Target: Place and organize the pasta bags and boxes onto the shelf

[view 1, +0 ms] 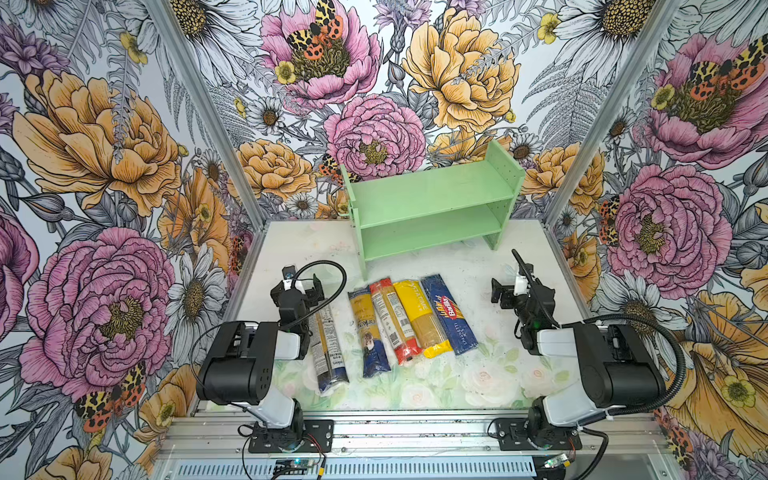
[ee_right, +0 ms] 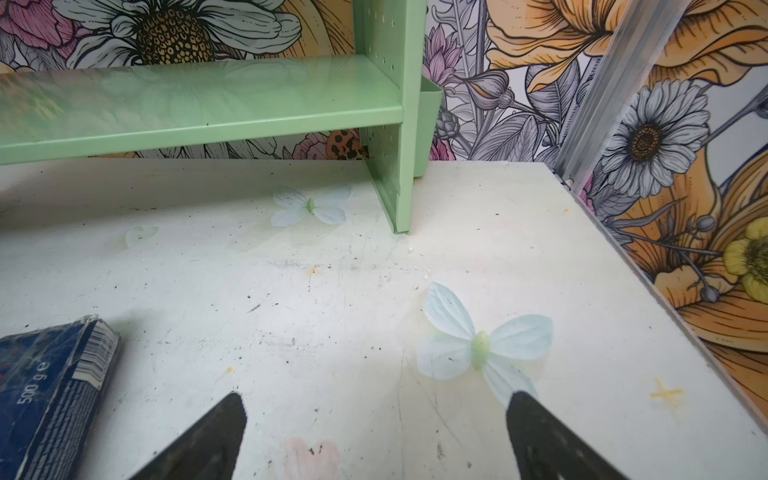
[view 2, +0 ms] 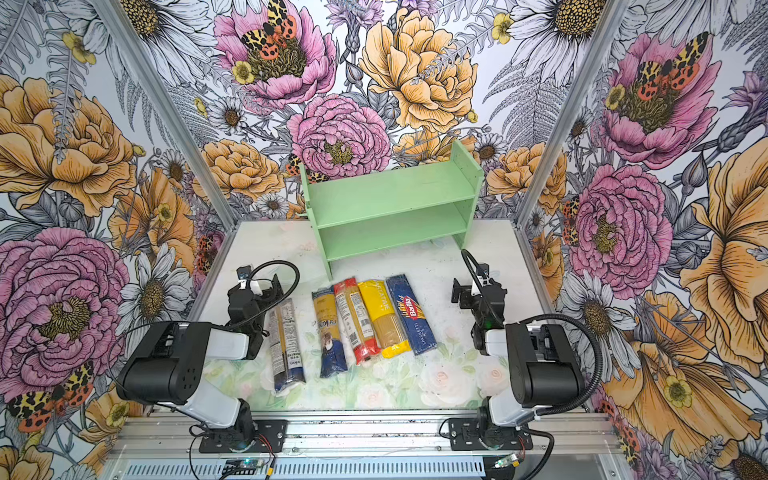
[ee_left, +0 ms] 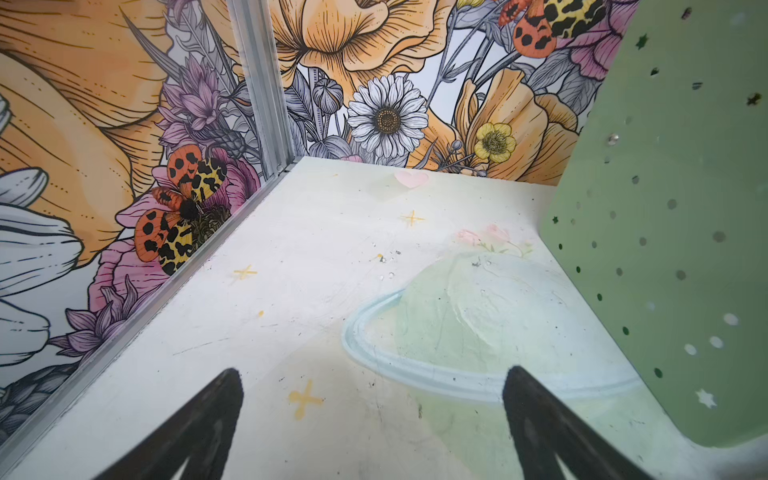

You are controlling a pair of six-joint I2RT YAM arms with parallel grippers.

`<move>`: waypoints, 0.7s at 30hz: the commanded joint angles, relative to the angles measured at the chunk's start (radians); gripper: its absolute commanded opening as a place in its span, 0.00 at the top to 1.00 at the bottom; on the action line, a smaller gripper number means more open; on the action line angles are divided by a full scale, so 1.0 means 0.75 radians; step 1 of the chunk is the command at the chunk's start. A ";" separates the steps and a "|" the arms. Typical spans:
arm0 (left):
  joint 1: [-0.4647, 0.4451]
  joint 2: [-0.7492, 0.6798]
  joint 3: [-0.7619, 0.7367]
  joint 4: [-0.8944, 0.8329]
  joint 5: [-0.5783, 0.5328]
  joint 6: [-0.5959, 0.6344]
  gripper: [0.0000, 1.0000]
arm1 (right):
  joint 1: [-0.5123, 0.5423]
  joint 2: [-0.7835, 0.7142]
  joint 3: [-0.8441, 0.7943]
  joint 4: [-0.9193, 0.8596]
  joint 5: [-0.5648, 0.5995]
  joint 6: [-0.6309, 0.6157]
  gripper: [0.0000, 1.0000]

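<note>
Five long spaghetti packs lie side by side on the table in both top views: a clear bag with a dark-blue end [view 1: 328,353], a second such bag [view 1: 368,332], a red-ended bag [view 1: 392,324], a yellow bag [view 1: 419,318] and the dark blue Barilla box [view 1: 449,313]. Behind them stands the mint-green shelf [view 1: 432,203] [view 2: 390,203], both tiers bare. My left gripper [view 1: 305,286] [ee_left: 374,374] hovers open just left of the packs, holding nothing. My right gripper [view 1: 505,293] [ee_right: 377,398] is open to the right of the box [ee_right: 45,386], also holding nothing.
Flowered walls with aluminium corner posts [view 1: 199,112] close the table on three sides. The shelf's pegholed side panel [ee_left: 673,208] is near the left gripper. A small green cup [ee_right: 428,124] hangs on the shelf's right side. Both arm bases [view 1: 291,436] sit at the front rail.
</note>
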 commanded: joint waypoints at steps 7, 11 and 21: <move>0.008 -0.022 0.017 0.012 0.030 0.008 0.01 | -0.009 0.008 0.020 0.038 0.013 0.008 0.00; 0.008 -0.022 0.017 0.013 0.030 0.008 0.01 | -0.008 0.007 0.020 0.038 0.013 0.008 0.01; 0.006 -0.022 0.017 0.013 0.030 0.008 0.01 | 0.014 0.001 0.002 0.063 0.038 -0.011 0.04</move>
